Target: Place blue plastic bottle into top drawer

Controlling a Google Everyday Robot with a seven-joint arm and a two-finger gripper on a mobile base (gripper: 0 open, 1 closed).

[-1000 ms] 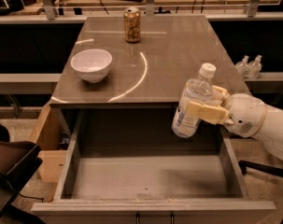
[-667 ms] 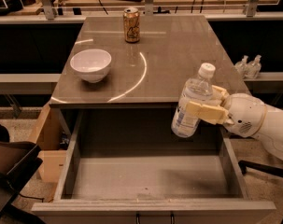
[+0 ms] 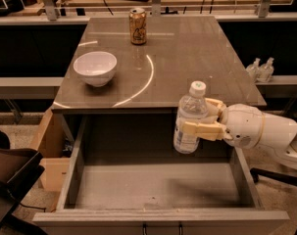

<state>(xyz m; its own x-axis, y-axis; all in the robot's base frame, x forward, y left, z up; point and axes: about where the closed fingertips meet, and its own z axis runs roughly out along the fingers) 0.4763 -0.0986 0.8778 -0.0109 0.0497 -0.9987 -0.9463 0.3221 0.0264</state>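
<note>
The blue plastic bottle, clear and ribbed with a white cap, is held upright in the air over the right rear part of the open top drawer. My gripper comes in from the right on a white arm and is shut on the bottle's middle, one cream finger across its front. The bottle's base hangs above the drawer's bare grey bottom, near the right wall. The drawer is pulled fully out, its metal handle at the lower edge of the view.
A grey tabletop lies behind the drawer, with a white bowl at left and a gold-brown soda can at the back. Two small clear pump bottles stand on a ledge at right. A light wooden box sits left of the drawer.
</note>
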